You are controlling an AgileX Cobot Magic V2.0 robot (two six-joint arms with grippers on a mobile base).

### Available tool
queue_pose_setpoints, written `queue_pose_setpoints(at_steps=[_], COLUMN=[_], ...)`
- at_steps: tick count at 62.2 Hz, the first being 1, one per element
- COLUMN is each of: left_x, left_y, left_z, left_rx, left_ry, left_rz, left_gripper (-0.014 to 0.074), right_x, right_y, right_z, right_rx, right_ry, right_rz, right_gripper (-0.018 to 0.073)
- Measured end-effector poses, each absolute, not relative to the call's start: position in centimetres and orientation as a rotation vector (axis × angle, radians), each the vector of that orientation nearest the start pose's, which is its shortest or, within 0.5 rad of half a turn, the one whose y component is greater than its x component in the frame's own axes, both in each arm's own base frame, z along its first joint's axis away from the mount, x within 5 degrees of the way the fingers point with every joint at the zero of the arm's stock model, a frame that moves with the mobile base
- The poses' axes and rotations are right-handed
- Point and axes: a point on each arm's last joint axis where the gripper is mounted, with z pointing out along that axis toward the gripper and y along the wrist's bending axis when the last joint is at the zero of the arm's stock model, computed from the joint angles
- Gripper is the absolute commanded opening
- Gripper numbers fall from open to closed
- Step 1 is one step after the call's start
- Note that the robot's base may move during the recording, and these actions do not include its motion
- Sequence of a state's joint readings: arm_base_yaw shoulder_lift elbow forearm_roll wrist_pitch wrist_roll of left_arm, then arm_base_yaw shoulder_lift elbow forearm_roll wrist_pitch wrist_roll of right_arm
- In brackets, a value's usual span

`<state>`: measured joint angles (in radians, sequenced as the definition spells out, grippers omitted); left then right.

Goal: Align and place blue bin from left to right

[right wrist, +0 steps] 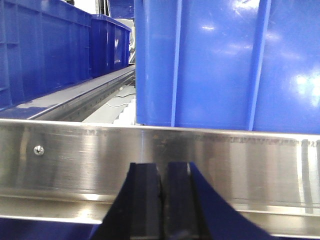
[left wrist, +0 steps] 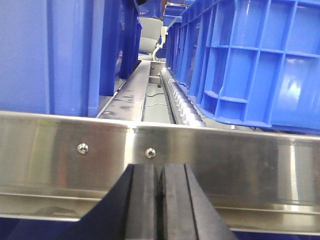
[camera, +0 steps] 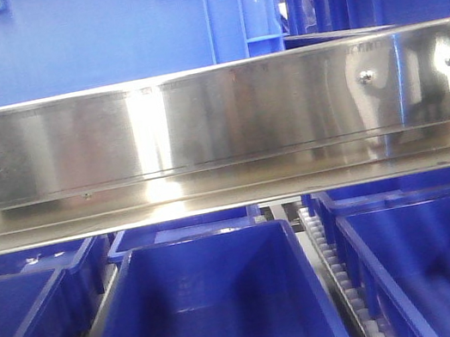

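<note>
I'm holding the left black rubber fingers (left wrist: 144, 200) and the right black rubber fingers (right wrist: 146, 200) pressed together, empty, before the brushed steel shelf rail (left wrist: 225, 155). Beyond it the blue ribbed plastic bin (left wrist: 260, 60) is sitting ungrasped. I'm judging this the approach, which next calls for spreading them.

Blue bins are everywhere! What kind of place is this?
Probably a warehouse or factory storage rack. You can see rows of big blue plastic bins, a shiny steel shelf rail across the front, and a track of small white rollers between the bins.
</note>
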<state>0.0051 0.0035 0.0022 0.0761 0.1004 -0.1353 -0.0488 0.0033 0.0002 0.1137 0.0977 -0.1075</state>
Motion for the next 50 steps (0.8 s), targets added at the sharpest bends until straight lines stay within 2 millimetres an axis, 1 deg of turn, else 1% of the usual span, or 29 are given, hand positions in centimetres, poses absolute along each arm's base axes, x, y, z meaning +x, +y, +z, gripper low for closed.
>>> queue_pose_setpoints(at_steps=[50], left_x=[5.68], left_y=[0.10], left_z=[20.31], left_rx=[-0.057], left_ry=[1.588], left_rz=[-0.036], left_gripper=[-0.0111], right_x=[5.67], right_y=[-0.19], right_z=[20.59], right_rx=[0.039], right_ry=[1.564], right_rz=[-0.023], right_gripper=[-0.0155])
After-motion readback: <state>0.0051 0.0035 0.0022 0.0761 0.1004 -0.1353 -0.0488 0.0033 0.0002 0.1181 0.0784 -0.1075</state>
